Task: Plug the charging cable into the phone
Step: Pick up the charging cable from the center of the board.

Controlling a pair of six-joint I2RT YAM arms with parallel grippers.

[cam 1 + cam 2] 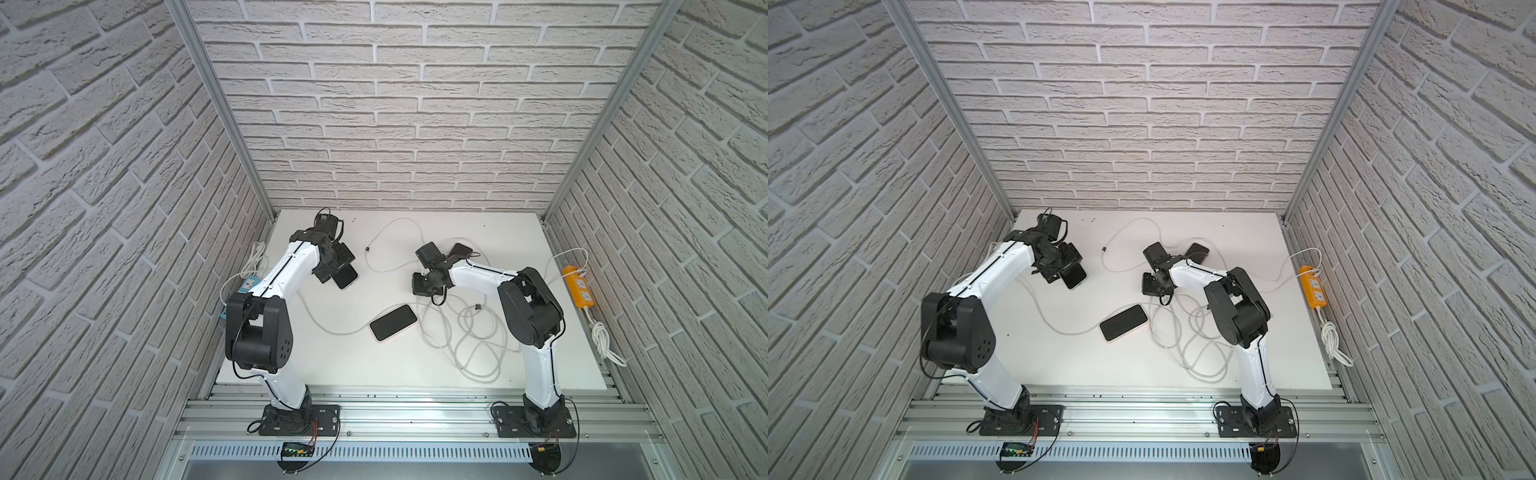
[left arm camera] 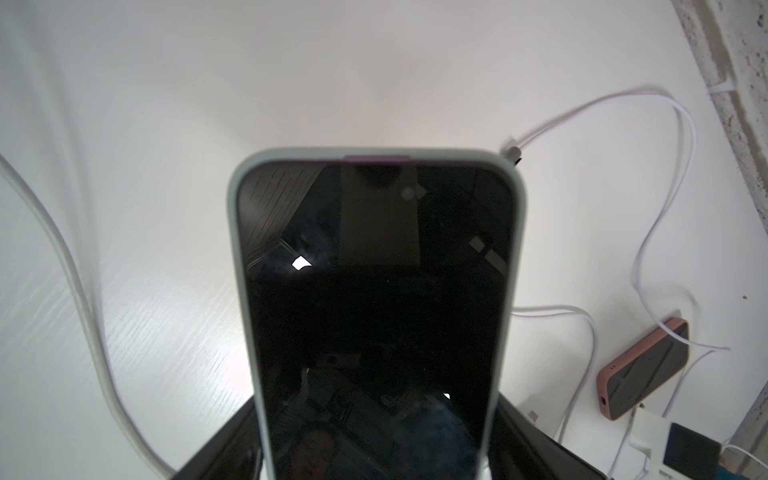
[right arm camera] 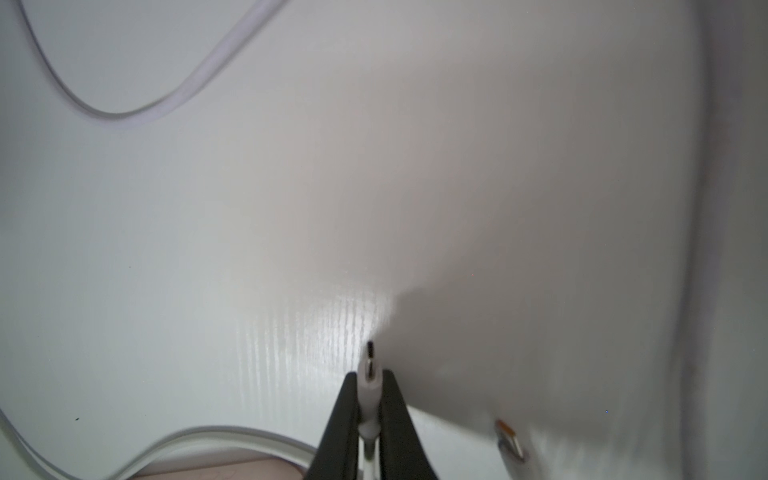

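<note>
My left gripper [image 2: 380, 436] is shut on a phone [image 2: 374, 291] with a dark screen and a pale grey-green case, gripped by its long sides. In both top views the phone [image 1: 348, 277] [image 1: 1075, 277] juts from the left gripper [image 1: 332, 272] at the back left, just above the table. A purple strip shows at its far end. My right gripper [image 3: 370, 380] is shut on the white plug [image 3: 369, 370] of the charging cable, whose metal tip pokes out past the fingertips. In a top view the right gripper [image 1: 419, 286] hangs near the table's middle, apart from the held phone.
A black phone [image 1: 392, 322] lies mid-table with a cable at its end. A pink-cased phone [image 1: 461, 250] [image 2: 644, 370] lies behind the right wrist. Loops of white cable [image 1: 465, 336] spread in front of the right arm. An orange power strip [image 1: 578, 286] sits at the right edge and a blue one [image 1: 249, 284] at the left.
</note>
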